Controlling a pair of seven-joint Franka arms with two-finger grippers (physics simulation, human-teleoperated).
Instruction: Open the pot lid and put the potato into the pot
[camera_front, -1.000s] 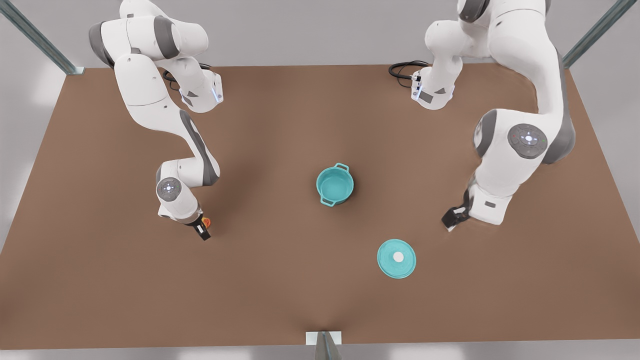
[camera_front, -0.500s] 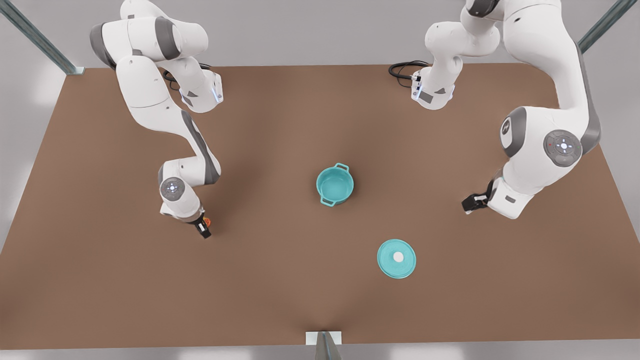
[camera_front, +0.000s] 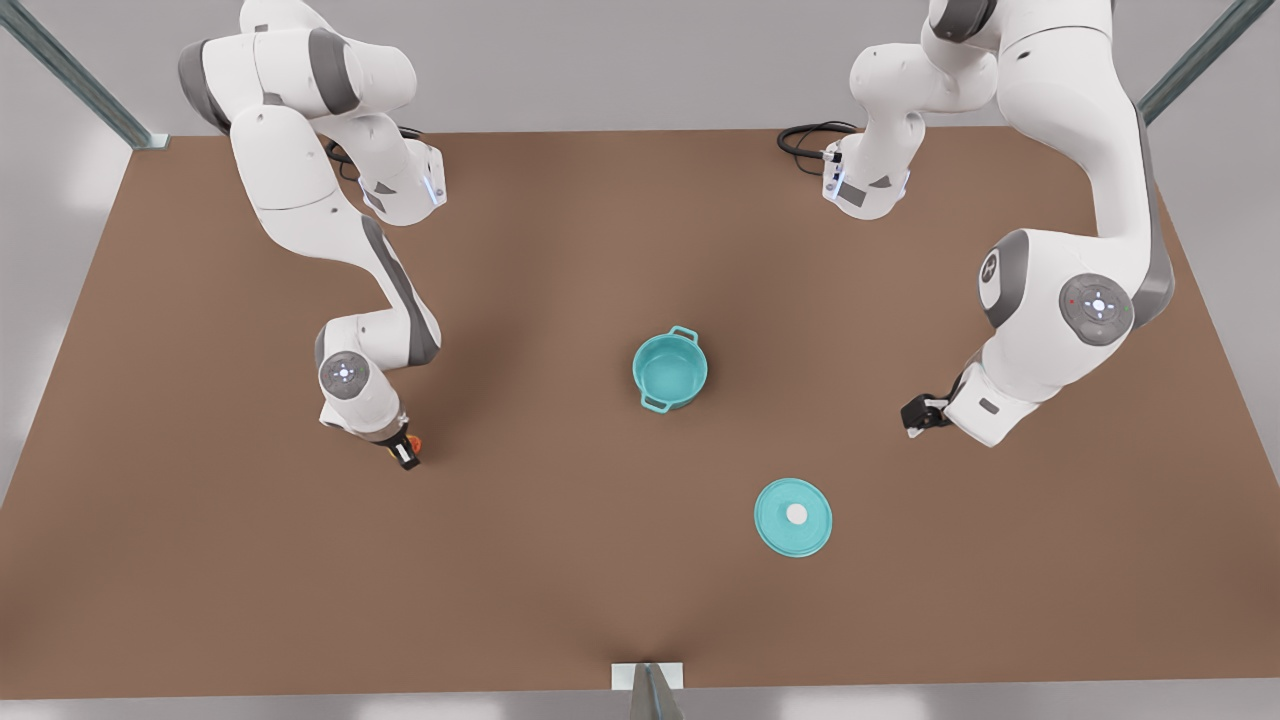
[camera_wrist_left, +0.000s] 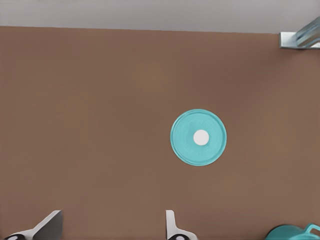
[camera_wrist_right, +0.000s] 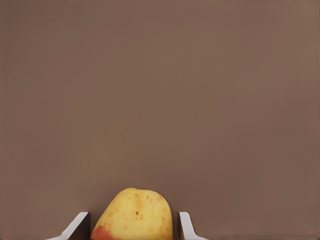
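One pot (camera_front: 670, 370), lid (camera_front: 793, 517), potato (camera_wrist_right: 134, 215)

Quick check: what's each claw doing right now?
Left claw: open, empty, near the pot lid.
Right claw: shut on the potato.

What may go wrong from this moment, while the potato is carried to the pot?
The right gripper holds the potato between its fingers near one end, so it may slip or turn when lifted. The pot is small, so a release off centre may hit its rim. The open left gripper waits above the table, beyond the pot lid.
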